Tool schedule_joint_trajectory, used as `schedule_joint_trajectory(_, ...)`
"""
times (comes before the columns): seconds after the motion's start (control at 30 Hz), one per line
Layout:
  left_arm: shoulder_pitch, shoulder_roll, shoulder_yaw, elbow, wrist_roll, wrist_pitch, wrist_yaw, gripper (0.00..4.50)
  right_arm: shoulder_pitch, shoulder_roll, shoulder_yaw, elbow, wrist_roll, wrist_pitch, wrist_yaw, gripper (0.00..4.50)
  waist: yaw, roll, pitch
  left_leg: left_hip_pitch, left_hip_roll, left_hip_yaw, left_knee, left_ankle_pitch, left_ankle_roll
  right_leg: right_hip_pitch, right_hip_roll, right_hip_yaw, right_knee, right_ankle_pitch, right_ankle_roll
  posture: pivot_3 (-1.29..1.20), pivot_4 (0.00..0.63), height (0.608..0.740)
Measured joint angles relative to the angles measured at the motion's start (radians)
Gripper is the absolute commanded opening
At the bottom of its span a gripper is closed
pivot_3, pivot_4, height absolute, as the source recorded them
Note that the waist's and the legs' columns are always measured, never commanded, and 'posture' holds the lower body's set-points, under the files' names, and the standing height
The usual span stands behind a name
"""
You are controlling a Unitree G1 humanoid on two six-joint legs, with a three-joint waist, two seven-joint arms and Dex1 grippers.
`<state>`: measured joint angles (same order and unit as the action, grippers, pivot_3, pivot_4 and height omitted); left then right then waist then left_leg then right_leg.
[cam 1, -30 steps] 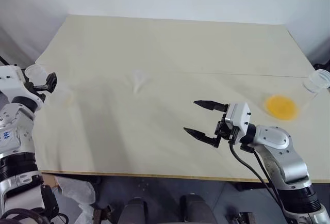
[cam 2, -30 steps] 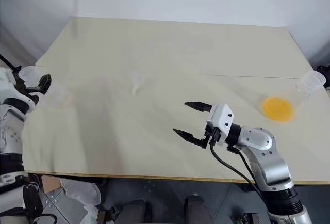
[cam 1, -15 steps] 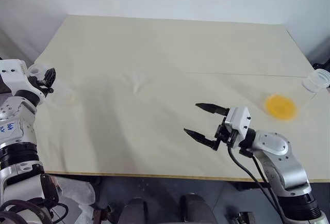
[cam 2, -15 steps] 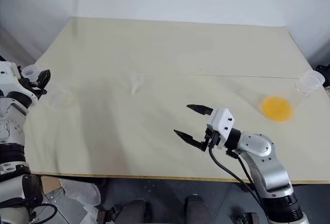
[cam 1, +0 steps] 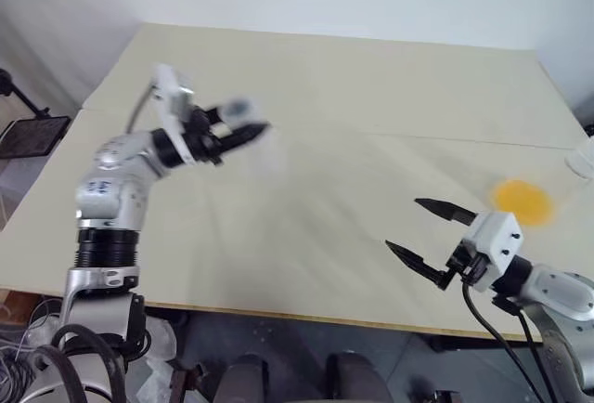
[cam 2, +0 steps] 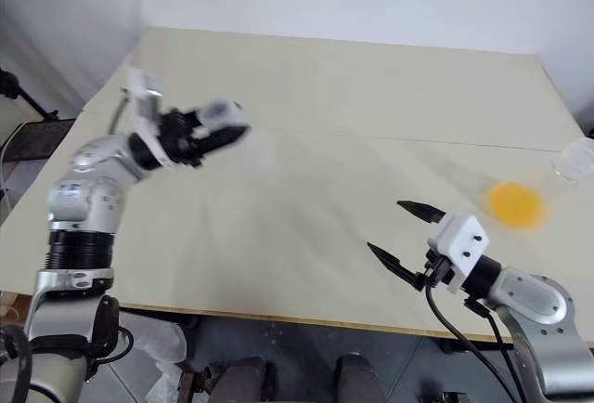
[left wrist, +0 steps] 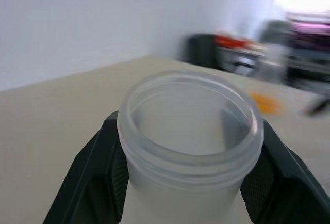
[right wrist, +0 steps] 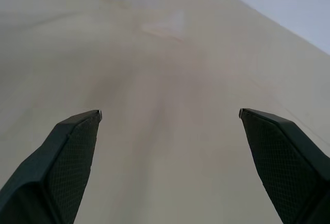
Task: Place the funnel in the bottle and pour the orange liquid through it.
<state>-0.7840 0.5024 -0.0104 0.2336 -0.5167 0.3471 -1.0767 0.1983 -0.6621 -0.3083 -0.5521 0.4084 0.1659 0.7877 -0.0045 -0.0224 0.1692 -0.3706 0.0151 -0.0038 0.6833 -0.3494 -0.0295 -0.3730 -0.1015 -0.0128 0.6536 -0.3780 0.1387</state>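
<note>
– What do the arms look like?
– Silver-grey jointed casings, ribbed black bands, white wrist blocks. The left arm [cam 1: 104, 201] carries small blue markings.
– And the right arm [cam 1: 548, 293]?
– Black cables trail toward six o'clock; textured black fingers [right wrist: 62, 154].

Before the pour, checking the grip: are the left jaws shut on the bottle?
Yes: the left gripper has a black finger against each side of the bottle neck.

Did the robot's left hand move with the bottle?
Yes. The left hand, gripping the bottle, swung from the table's left edge toward its middle.
</note>
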Motion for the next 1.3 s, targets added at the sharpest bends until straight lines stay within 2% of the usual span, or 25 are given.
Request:
schedule_joint_trajectory(0.17, -0.114, -0.211, -0.205, 0.245, 0.191, -0.25, -0.103, 2.39, 0.173, 0.045, -0.081, -0.136, 0.001, 0.026, -0.061, 4.5, 0.013, 0.001, 0.001, 0.0, 0.0, 0.005, 0.0, 0.002, 0.001, 0.0, 0.002, 0.001, 0.0, 0.0, 0.0, 0.0, 0.15, 0.74)
schedule_joint_trajectory(0.27, -0.149, -0.248, -0.222, 0.343, 0.239, -0.339, -0.126, 2.39, 0.221, 0.069, -0.094, -0.198, -0.002, 0.039, -0.104, 4.5, -0.005, 0.002, 0.001, 0.001, 0.001, 0.005, -0.001, 0.002, 0.001, -0.002, 0.003, 0.005, 0.0, 0.0, 0.0, 0.0, 0.15, 0.74)
schedule_joint_trajectory(0.53, -0.168, -0.282, -0.2, 0.425, 0.264, -0.447, -0.16, 2.39, 0.254, 0.099, -0.093, -0.248, -0.013, 0.054, -0.163, 4.5, 0.007, 0.003, 0.002, 0.001, 0.0, 0.002, 0.0, 0.002, 0.001, -0.002, 0.002, 0.006, 0.0, 0.001, 0.001, 0.0, 0.15, 0.74)
schedule_joint_trajectory(0.6, -0.171, -0.286, -0.193, 0.438, 0.267, -0.457, -0.17, 3.12, 0.253, 0.099, -0.091, -0.249, -0.015, 0.054, -0.168, 4.5, 0.007, 0.003, 0.002, 0.001, 0.0, 0.002, 0.0, 0.002, 0.001, -0.001, 0.002, 0.006, 0.0, 0.001, 0.001, 0.0, 0.15, 0.74)
schedule_joint_trajectory(0.77, -0.17, -0.286, -0.178, 0.455, 0.268, -0.452, -0.2, 4.47, 0.241, 0.099, -0.09, -0.249, -0.016, 0.059, -0.173, 4.5, 0.005, 0.003, 0.002, 0.001, 0.0, 0.002, 0.0, 0.002, 0.001, -0.001, 0.002, 0.006, 0.0, 0.001, 0.001, 0.0, 0.15, 0.74)
schedule_joint_trajectory(1.1, -0.171, -0.25, -0.107, 0.478, 0.263, -0.441, -0.235, 4.47, 0.177, 0.087, -0.059, -0.233, -0.01, 0.076, -0.162, 4.5, 0.005, 0.003, 0.002, 0.0, 0.0, 0.001, 0.0, 0.002, 0.001, -0.001, 0.002, 0.005, 0.0, 0.001, 0.001, 0.0, 0.15, 0.74)
schedule_joint_trajectory(1.3, -0.16, -0.213, -0.065, 0.425, 0.228, -0.392, -0.26, 4.47, 0.15, 0.082, -0.045, -0.208, -0.009, 0.076, -0.144, 4.5, 0.003, 0.003, 0.002, 0.0, 0.0, 0.001, 0.0, 0.002, 0.001, -0.001, 0.002, 0.005, 0.001, 0.001, 0.001, 0.0, 0.15, 0.74)
